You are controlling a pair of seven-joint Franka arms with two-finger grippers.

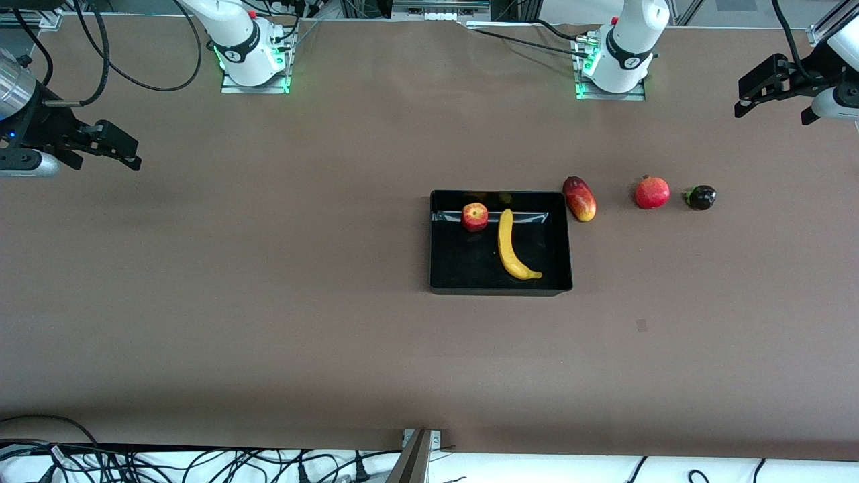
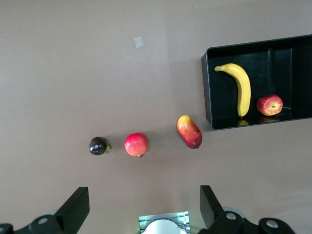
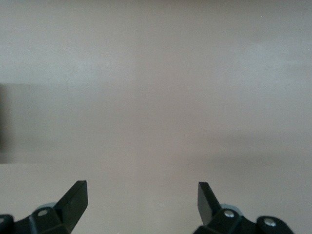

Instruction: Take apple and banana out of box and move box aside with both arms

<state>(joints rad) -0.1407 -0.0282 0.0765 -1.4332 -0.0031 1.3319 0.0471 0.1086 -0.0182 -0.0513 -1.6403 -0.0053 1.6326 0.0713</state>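
Five fruits lie on the brown table (image 1: 268, 282), along with one black tray (image 1: 500, 287) and two grippers. Inside the tray are one red apple (image 1: 474, 217) and one yellow banana (image 1: 511, 247); the apple sits close to the wall toward the robots' bases, and the banana lies just beside it, stretching toward the front camera. Outside the tray, in a row toward the left arm's end of the table, lie one mango (image 1: 580, 198) just beside the tray's wall, one pomegranate (image 1: 651, 192) and one small dark fruit with a green stem (image 1: 700, 197).

The left gripper (image 1: 751, 100) hangs over the table's edge at the left arm's end, fingers spread wide and empty. Its wrist view shows all five fruits and part of the tray well ahead of the fingers (image 2: 73, 209), none between them. The right gripper (image 1: 124, 149) hangs over the right arm's end, fingers apart and holding nothing; its wrist view shows only bare tabletop ahead of the fingers (image 3: 73, 200), while the front view alone shows both arm bases.

Wide bare tabletop surrounds the tray on the right arm's side and toward the front camera.
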